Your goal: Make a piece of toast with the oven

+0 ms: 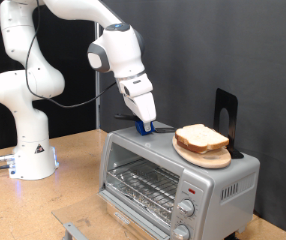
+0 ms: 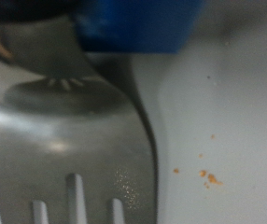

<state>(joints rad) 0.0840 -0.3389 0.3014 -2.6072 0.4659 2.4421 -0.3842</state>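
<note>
The piece of toast lies on a round wooden plate on top of the oven, toward the exterior view's right. The oven's glass door is folded down open, with the wire rack showing behind it. My gripper is lowered onto the oven's roof just left of the plate, its tips at a blue-handled object. In the wrist view this is a metal fork with a blue handle, seen very close over the grey roof. No fingers show in the wrist view.
A flat black stand rises behind the plate. Two knobs and a small red light sit on the oven's front right. The arm's white base stands left on the wooden table. A grey metal piece lies at the bottom edge.
</note>
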